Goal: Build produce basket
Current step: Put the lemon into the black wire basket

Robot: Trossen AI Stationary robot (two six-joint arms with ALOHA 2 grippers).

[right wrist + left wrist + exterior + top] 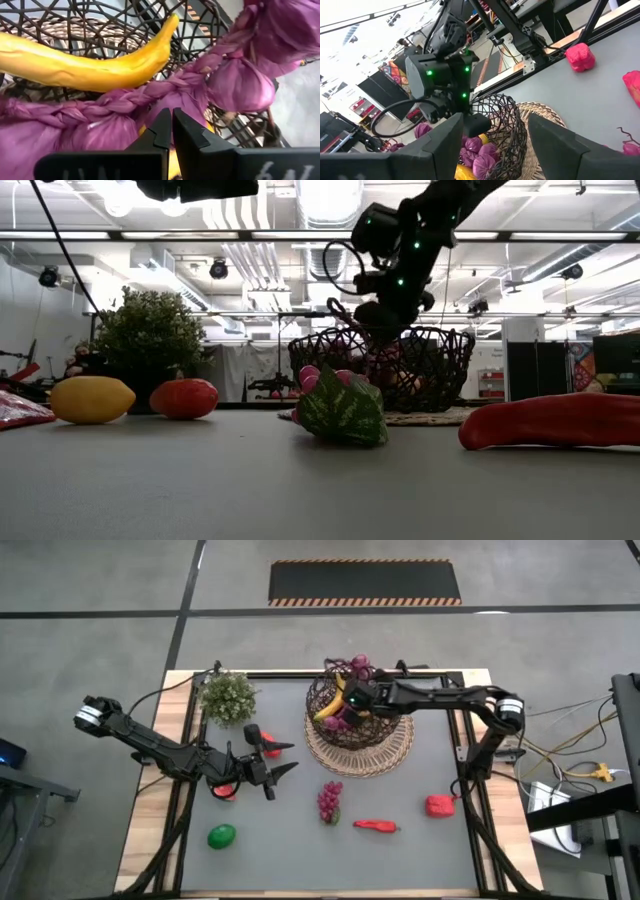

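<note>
Hovering over the basket (345, 715), right tool (171, 131) sits pinched empty above banana (95, 62), likely post-drop; left tool (268, 766) gapes, waiting.

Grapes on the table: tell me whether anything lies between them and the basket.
Only the edge of the woven mat under the basket lies between it and the grapes. The right gripper, shut, sits inside the basket beside the banana and may crowd the drop spot.
</note>
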